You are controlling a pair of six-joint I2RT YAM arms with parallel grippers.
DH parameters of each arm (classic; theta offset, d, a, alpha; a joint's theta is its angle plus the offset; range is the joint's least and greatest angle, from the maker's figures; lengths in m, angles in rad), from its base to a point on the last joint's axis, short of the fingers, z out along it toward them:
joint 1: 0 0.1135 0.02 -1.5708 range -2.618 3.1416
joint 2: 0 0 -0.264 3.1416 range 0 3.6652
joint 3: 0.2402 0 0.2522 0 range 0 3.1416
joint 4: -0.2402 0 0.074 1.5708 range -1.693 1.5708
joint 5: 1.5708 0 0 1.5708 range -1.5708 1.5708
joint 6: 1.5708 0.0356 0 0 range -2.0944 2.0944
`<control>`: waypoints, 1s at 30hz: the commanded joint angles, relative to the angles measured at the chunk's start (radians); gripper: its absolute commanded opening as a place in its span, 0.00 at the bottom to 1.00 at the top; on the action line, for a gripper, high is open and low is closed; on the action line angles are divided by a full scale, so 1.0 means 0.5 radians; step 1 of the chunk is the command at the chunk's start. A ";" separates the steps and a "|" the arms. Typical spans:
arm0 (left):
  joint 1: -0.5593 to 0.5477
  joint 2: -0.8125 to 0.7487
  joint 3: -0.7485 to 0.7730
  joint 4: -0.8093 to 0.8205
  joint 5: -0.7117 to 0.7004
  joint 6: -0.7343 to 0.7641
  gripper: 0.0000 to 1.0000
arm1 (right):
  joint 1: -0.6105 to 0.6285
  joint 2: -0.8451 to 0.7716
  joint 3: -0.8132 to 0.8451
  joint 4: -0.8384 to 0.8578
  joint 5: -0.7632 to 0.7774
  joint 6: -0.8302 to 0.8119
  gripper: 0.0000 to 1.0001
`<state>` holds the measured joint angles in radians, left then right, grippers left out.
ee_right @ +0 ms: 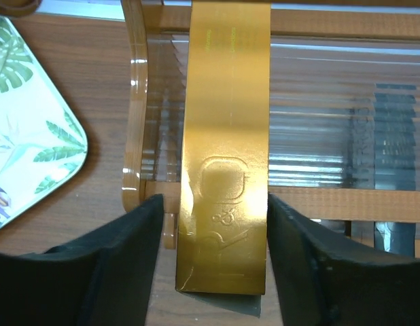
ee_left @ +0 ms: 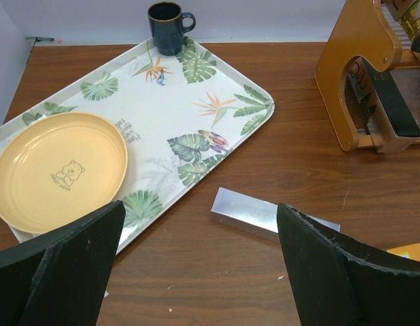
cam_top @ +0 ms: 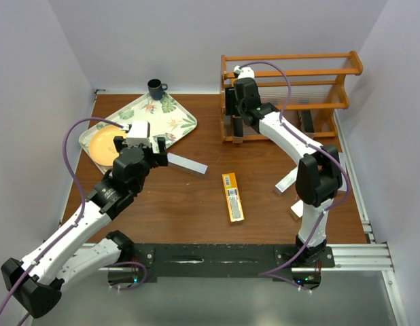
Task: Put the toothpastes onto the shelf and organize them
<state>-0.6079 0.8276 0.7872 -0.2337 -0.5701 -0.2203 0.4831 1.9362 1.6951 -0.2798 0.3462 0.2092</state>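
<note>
Straddling a gold box [ee_right: 227, 136] at the shelf's [ee_right: 135, 102] left end, the right claw [ee_right: 215, 204] stands slightly wider than it — no firm grip. Left claw [ee_left: 200, 207] gapes empty above a silver box [ee_left: 254, 214] on the table [ee_left: 298, 156]: light, stiff, glossy — pinch its long sides mid-length.

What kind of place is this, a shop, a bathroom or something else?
Probably a robot lab cell: bare white walls box in one wooden table, two robot arms are bolted to a plate at its edge, and toothpaste boxes lie loose beside a shelf.
</note>
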 commanded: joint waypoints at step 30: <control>0.050 0.286 0.159 -0.244 0.394 -0.421 1.00 | 0.019 -2.105 -1.905 -0.036 -0.079 0.333 0.98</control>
<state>-0.5892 0.8745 0.7937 -0.2623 -0.4530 -0.3038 0.4881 0.9741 0.7872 -0.3130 0.2501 0.3439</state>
